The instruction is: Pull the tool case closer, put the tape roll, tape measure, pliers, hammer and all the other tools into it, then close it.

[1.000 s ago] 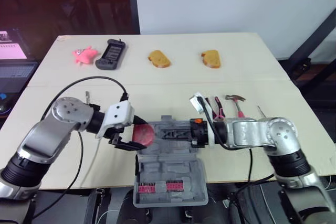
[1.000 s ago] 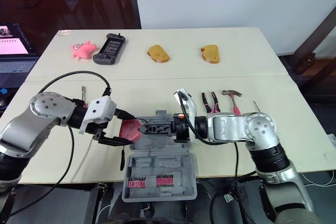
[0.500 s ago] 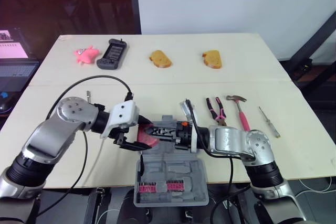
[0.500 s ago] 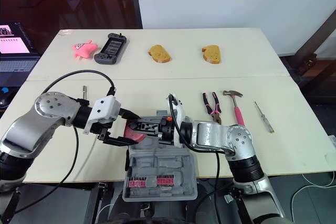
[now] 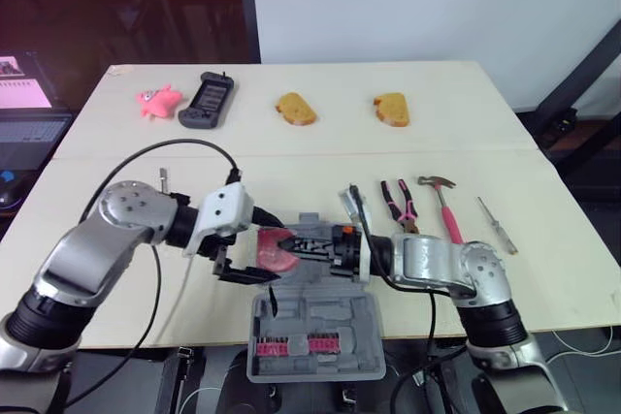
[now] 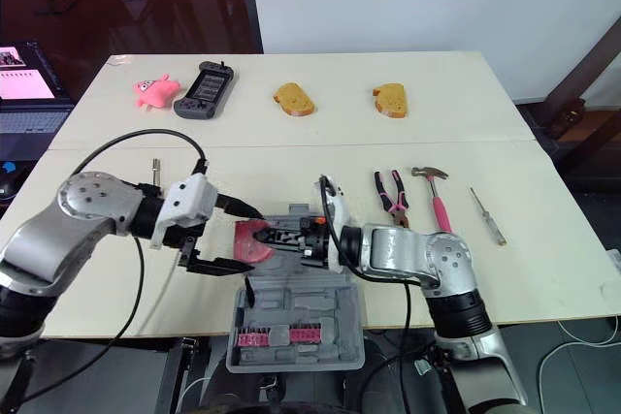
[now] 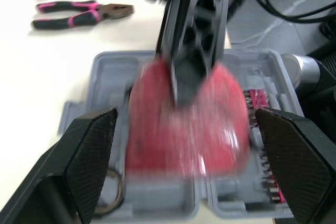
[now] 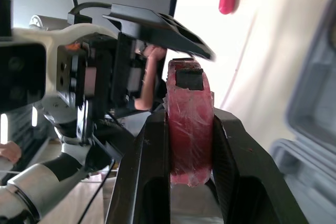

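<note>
The red tape roll [image 5: 273, 248] hangs just above the far edge of the open grey tool case [image 5: 320, 315] near the table's front. My right gripper [image 8: 191, 148] is shut on it, one finger on each flat side. My left gripper [image 7: 188, 148] stands open, its fingers [image 7: 86, 156] wide on either side of the roll [image 7: 220, 129] and clear of it. The pink-handled pliers [image 5: 398, 202], the hammer [image 5: 442, 205] and a screwdriver [image 5: 496, 224] lie on the table right of the case.
Along the table's far side lie a pink toy [image 5: 156, 100], a black handheld device [image 5: 205, 101] and two pieces of bread [image 5: 294, 109] [image 5: 390, 109]. A pink-handled screwdriver lies at the left. A laptop [image 5: 24, 123] sits off the table's left edge.
The right gripper has shut on the tape roll. The left gripper, which held it, has opened wide and let go. The roll sits slightly nearer the case.
</note>
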You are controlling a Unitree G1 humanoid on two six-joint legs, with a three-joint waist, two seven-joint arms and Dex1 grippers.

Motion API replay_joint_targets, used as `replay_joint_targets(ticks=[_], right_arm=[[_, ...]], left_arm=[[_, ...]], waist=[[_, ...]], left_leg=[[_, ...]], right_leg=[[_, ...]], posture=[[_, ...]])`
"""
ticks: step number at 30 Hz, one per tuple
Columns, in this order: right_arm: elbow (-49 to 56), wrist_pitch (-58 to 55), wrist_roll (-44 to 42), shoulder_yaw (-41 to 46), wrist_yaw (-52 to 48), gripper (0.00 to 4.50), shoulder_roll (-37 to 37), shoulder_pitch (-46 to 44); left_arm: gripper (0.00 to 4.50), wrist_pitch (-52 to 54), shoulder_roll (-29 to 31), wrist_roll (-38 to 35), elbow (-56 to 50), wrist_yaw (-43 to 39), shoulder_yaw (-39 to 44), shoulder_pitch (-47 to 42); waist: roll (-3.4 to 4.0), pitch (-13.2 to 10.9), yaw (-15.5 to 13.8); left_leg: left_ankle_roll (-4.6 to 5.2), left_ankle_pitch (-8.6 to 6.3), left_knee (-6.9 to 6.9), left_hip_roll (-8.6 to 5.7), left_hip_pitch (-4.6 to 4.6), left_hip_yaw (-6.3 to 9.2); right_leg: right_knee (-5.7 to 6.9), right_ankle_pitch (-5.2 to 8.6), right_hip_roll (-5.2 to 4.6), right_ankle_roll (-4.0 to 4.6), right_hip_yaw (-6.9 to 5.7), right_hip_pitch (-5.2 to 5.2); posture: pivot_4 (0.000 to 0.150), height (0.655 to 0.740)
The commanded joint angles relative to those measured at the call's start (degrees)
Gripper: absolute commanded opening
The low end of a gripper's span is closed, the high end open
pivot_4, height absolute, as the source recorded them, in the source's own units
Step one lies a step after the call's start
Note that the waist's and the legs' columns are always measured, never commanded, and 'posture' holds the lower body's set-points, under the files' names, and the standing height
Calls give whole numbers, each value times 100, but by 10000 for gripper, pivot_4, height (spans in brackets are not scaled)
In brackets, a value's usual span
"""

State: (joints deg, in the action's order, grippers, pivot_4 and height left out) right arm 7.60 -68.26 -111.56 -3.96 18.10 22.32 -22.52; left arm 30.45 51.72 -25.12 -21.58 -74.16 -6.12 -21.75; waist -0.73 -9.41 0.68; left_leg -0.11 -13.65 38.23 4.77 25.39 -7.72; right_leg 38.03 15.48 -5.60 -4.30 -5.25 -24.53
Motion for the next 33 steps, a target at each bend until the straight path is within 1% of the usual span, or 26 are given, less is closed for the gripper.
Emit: replay_joint_targets(ticks=[1,3,5,6,8,10,12,14,18,24,28,32,33], right_arm=[[95,-352,-144,376,-756,5492,762,-203],[86,-588,-144,439,-1184,5492,1502,-258],[9,-851,-144,471,-1597,5492,2281,-254],[-22,-922,-144,452,-1745,5492,2550,-244],[-224,-1065,-104,398,-1962,5492,3054,-75],[-387,-1242,194,401,-2291,5492,3394,175],[-468,-1220,708,521,-2744,5492,3475,467],[-613,-1220,1120,557,-3069,5492,3489,686],[-932,-1186,1768,514,-3415,5492,3309,903],[-1238,-1147,2644,566,-3907,5492,2992,1004],[-1590,-1050,3297,536,-4093,5492,2714,949],[-1596,-1110,3847,582,-4434,5492,2707,989],[-1555,-1121,3976,586,-4523,13491,2757,1015]], left_arm=[[45000,39,300,-418,-89,-168,680,311],[45000,183,422,-737,-171,-234,1040,607],[45000,450,451,-1216,-314,-229,1526,1054],[45000,545,447,-1386,-365,-198,1698,1220],[45000,563,578,-1440,-538,-293,1955,1813],[45000,642,547,-1574,-691,-203,2227,2262],[45000,677,470,-1677,-779,-77,2437,2610],[45000,568,415,-1624,-827,-29,2538,2927],[45000,340,340,-1506,-1017,25,2612,3447],[45000,257,491,-1397,-1169,25,2569,3769],[45000,281,481,-1442,-1161,113,2556,3724],[45000,292,486,-1446,-1109,133,2517,3677],[45000,284,485,-1450,-1101,132,2511,3649]], waist=[[1,-1,5],[3,-3,-10],[2,-3,-7],[2,-3,-2],[2,-3,-1],[1,-3,-4],[-2,-3,-16],[-1,-3,-29],[-2,-2,-25],[0,-2,-25],[-1,-1,-22],[1,0,-23],[1,0,-22]], left_leg=[[0,0,0,0,0,-1],[1,-1,-1,0,1,-2],[1,-1,-2,0,0,-1],[1,-1,-3,1,0,0],[1,-1,-5,2,-1,0],[1,-1,-6,2,-2,0],[1,-1,-7,2,-2,-1],[0,-1,-2,2,-2,-1],[-1,-1,-1,1,-2,-2],[-1,-1,-2,1,-1,-3],[-1,-1,-3,2,-2,-3],[-2,-1,-3,2,-1,-3],[-1,-1,-3,1,-1,-4]], right_leg=[[-1,0,0,0,0,-1],[-2,0,-2,0,0,-2],[-4,1,-2,1,0,-1],[-5,1,-3,1,0,0],[-7,1,-2,2,0,-1],[-8,2,-1,3,0,-2],[-10,2,-1,3,0,-1],[-10,1,-2,2,-1,0],[-13,1,-3,2,0,2],[-15,1,-3,2,0,0],[-16,1,-2,3,0,0],[-16,2,-3,2,0,0],[-16,2,-3,2,0,0]], posture=[[1500,7188],[1500,7188],[1500,7188],[1500,7188],[1500,7188],[1500,7188],[1500,7188],[1500,7188],[1500,7188],[1500,7188],[1500,7188],[1500,7188],[1500,7188]])
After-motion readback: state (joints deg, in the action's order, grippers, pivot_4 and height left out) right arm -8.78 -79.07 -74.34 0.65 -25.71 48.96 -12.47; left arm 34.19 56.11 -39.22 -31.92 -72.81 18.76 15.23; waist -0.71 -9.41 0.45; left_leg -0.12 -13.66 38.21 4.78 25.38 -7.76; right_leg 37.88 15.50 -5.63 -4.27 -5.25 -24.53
